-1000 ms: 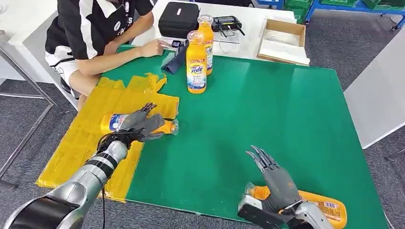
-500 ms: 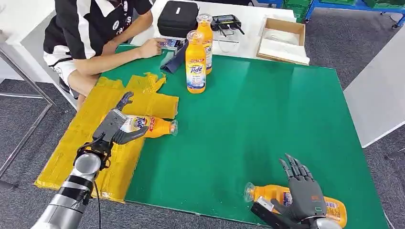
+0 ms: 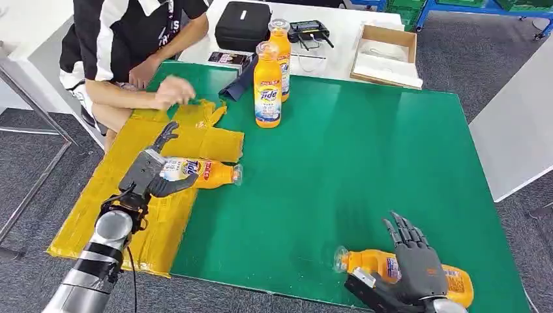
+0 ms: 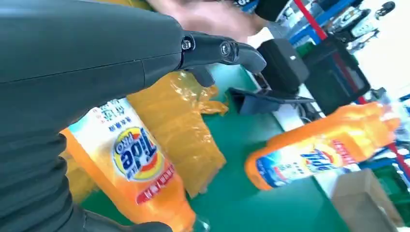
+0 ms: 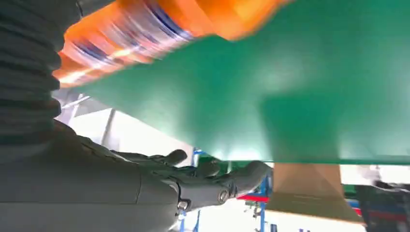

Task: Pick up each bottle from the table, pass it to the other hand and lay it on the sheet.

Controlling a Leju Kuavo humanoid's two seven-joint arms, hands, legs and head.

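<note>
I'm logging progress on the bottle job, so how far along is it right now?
Done, or nearly: one bottle on the sheet lies on its side at the edge of the yellow sheet, with the left hand open over it. In hand: the right hand is spread over a lying bottle at the near table edge, not gripping. Left: two upright bottles.

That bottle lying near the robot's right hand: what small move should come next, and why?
Probably lower the right robot hand and close it around the lying bottle. Its fingers are spread above that bottle, holding nothing, while the left robot hand is over another bottle partly on the yellow sheet.
</note>
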